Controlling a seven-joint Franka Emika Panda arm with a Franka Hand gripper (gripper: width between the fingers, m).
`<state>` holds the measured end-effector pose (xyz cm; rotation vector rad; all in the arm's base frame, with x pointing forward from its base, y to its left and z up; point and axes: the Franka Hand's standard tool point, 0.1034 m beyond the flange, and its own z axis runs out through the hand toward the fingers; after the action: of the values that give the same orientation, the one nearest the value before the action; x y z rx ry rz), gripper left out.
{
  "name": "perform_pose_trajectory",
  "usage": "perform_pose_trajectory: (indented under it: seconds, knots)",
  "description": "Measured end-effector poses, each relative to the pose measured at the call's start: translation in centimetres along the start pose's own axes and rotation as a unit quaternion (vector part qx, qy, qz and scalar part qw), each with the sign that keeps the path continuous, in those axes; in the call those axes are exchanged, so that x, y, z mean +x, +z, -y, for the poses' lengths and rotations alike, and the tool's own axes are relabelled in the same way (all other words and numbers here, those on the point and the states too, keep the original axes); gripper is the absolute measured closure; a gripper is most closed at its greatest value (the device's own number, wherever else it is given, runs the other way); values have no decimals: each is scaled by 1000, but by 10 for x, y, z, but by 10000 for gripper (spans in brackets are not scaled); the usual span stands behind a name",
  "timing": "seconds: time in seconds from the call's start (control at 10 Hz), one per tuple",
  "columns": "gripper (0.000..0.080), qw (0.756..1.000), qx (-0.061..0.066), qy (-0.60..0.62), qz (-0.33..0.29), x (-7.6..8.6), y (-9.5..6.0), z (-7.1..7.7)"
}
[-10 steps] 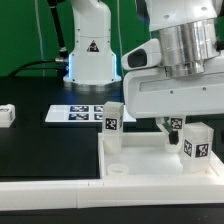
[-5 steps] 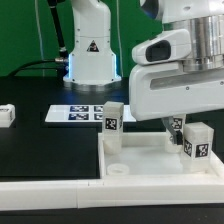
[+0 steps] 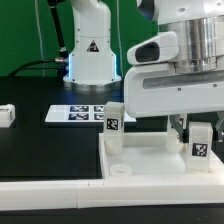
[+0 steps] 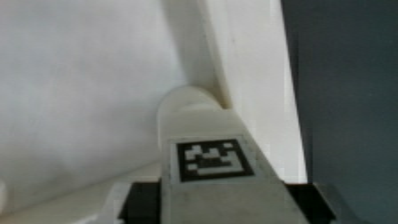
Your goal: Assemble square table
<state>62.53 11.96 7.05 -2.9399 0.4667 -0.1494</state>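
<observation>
Exterior view: the claw (image 3: 194, 126) is clamped on 1 tagged leg (image 3: 200, 147), held upright at the near side of the square top (image 3: 140, 166), toward the exterior view's right. Whether its foot touches the top cannot be told. A 2nd leg (image 3: 114, 124) stands upright at the top's far corner on the exterior view's left. Behind, the marker board (image 3: 84, 112) lies on the black surface (image 3: 40, 145).

Wrist view: the held leg sits between the 2 fingers (image 4: 143, 203), tag facing the camera, just beside the top's raised rim (image 4: 240, 60).
</observation>
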Motion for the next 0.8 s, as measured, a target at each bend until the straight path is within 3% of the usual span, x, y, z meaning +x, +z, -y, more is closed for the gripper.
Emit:
perform_pose_trajectory:
  seconds: [0.2,0.3,0.6,0.7,0.8]
  knots:
    - [503,989,-1,148,1,1,-1,0]
    - [503,964,0,267,3,-1,0,0]
    - [505,866,35,497,33,0,1,-2]
    - [505,857,36,512,34,0,1,-1]
    - [430,862,36,505,34,0,1,-1]
